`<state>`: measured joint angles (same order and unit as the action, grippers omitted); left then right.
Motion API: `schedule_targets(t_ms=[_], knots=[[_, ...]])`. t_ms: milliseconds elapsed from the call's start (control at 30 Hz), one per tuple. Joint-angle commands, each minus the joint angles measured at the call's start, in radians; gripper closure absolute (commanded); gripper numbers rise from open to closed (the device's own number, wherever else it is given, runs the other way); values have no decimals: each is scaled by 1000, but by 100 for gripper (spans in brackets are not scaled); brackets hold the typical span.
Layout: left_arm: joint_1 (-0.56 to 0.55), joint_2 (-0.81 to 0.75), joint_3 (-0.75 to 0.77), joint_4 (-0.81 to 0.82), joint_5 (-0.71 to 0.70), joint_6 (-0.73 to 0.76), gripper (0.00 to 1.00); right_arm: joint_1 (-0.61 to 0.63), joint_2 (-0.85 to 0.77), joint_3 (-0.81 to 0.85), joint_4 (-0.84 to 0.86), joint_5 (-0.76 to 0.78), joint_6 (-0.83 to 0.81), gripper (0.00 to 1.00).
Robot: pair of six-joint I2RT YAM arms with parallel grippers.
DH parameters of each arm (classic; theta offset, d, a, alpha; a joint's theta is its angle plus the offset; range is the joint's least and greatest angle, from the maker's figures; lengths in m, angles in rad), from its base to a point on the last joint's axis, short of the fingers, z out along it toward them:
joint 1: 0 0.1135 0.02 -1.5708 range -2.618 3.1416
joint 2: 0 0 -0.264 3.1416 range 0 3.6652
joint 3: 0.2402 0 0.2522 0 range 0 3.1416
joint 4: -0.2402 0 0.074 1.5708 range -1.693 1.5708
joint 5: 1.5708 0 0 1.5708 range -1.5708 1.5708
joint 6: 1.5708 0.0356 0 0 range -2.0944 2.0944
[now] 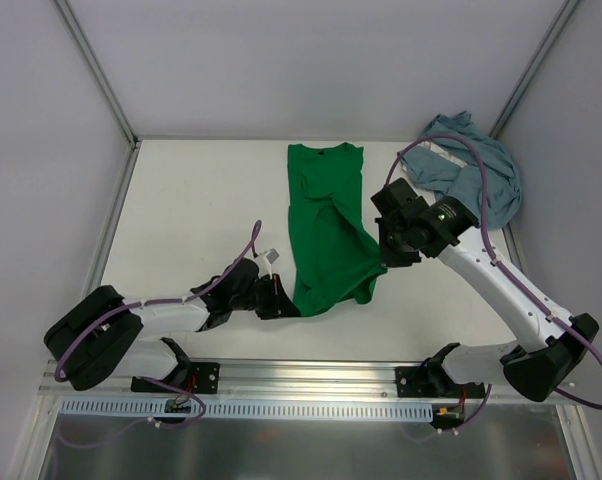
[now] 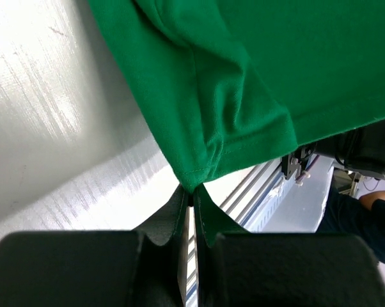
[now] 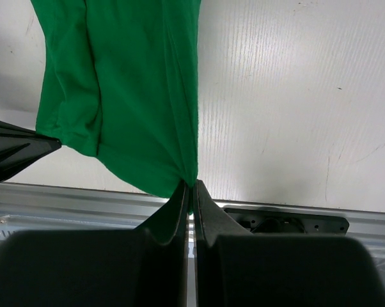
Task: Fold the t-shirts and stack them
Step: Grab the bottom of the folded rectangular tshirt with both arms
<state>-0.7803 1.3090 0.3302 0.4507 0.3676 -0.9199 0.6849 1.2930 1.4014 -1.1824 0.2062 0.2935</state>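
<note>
green shirt point(image 1: 326, 225): soft, light, limp; likely to sag and crease, best taken at hem corners. lies mid table point(image 1: 201, 200), collar far, near end seems raised. left gripper point(image 2: 192, 195) pinches near-left hem corner; right gripper point(image 3: 192, 187) pinches near-right corner. blue shirt point(image 1: 481, 175) bunched far right.

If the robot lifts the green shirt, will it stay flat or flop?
Probably flop: the green shirt sags and wrinkles between its pinched corners. Likely light too, since the left gripper and right gripper hold it by thin edges.
</note>
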Motion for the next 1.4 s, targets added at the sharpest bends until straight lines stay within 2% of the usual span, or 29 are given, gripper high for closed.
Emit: schedule_targets(t_ms=[0, 300, 733, 1000, 1200, 1267, 1367], knots=[[-11, -74, 56, -55, -24, 44, 100, -1, -23, 27, -14, 32, -8, 99], [-11, -191, 144, -227, -73, 87, 100, -1, -18, 8, 4, 25, -7, 100], [-11, -257, 219, -354, -105, 122, 100, -4, -12, 18, 1, 35, -11, 99], [-10, -246, 225, -359, -95, 128, 100, -5, -20, 2, 1, 36, -8, 99], [-11, -232, 148, -285, -58, 92, 100, -4, -34, -39, 13, 27, -1, 100], [-10, -218, 138, -282, -52, 85, 89, -5, -35, -53, 26, 19, 1, 99], [-10, -198, 136, -282, -44, 84, 66, -4, -35, -74, 40, 6, 7, 99]])
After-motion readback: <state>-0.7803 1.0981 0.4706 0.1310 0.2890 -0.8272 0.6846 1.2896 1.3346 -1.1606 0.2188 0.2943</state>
